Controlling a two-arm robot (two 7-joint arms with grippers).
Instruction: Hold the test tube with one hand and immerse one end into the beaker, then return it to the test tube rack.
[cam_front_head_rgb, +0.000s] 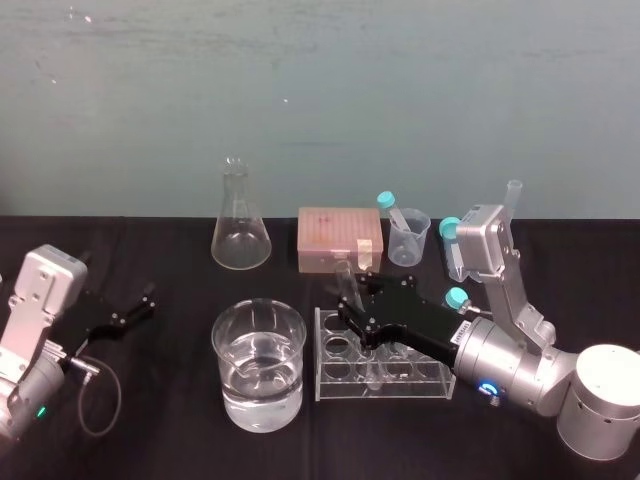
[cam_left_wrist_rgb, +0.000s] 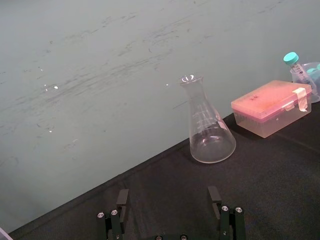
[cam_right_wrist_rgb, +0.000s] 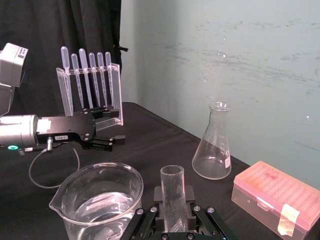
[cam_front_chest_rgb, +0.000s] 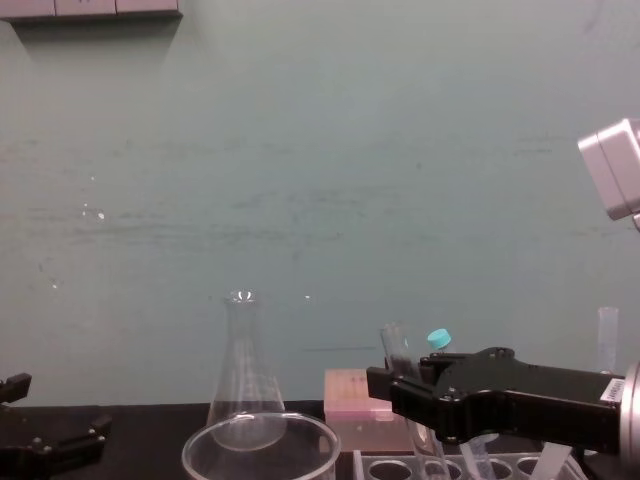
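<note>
Test tube (cam_right_wrist_rgb: 172, 180) clamped in right claw (cam_right_wrist_rgb: 173, 201) over black tabletop (cam_front_head_rgb: 170, 440), teal wall (cam_front_head_rgb: 300, 90); left claw (cam_left_wrist_rgb: 168, 194) open

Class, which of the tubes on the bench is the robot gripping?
The capless clear test tube, clamped in the right gripper; the teal-capped tubes stand ungripped.

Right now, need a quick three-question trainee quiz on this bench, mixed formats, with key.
1. True or false: the right gripper is shut on the test tube.
2. The beaker holds: A) clear liquid, B) nothing, C) pipettes.
3. Fill in: the left gripper, parked on the robot's left, has its fingers ____.
Key: 1 true; 2 A; 3 open.
</note>
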